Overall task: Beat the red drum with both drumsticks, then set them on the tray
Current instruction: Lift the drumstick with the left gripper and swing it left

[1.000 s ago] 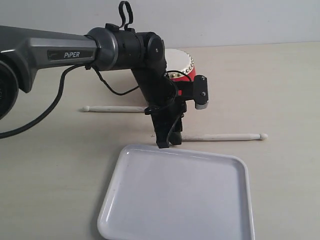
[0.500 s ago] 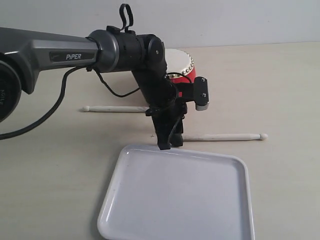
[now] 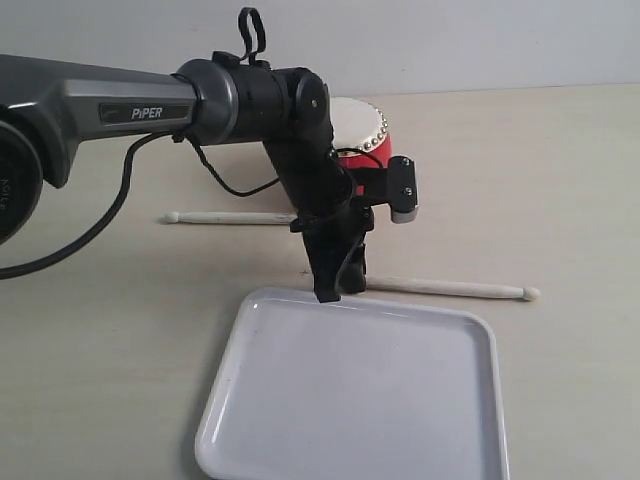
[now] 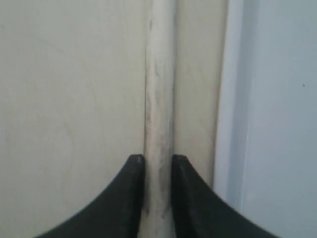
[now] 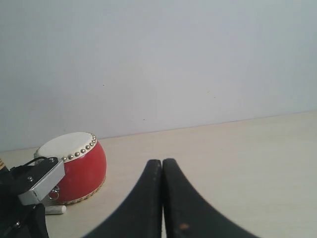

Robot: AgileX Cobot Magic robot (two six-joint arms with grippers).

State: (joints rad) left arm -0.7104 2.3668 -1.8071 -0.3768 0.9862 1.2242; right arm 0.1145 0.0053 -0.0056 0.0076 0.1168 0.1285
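Observation:
Behind my left arm stands the red drum [image 3: 374, 148], also seen in the right wrist view [image 5: 81, 167]. My left gripper [image 3: 336, 284] [image 4: 158, 161] is shut on one drumstick [image 3: 450, 288] [image 4: 159, 99] just off the far edge of the white tray [image 3: 360, 400] [image 4: 277, 124]. The stick's bead tip points right and lies on the table. The other drumstick [image 3: 230, 217] lies on the table to the left, its inner end hidden by the arm. My right gripper [image 5: 162, 163] is shut on nothing and does not show in the exterior view.
The left arm's long grey link [image 3: 90, 110] and its black cable [image 3: 110, 210] cross the left half of the scene. A plain wall [image 5: 158, 59] rises behind the pale table [image 3: 560, 180].
The held drumstick's bead end has swung toward the tray side, so the stick now lies slanted. The left gripper has barely shifted. The other stick and the drum have not moved.

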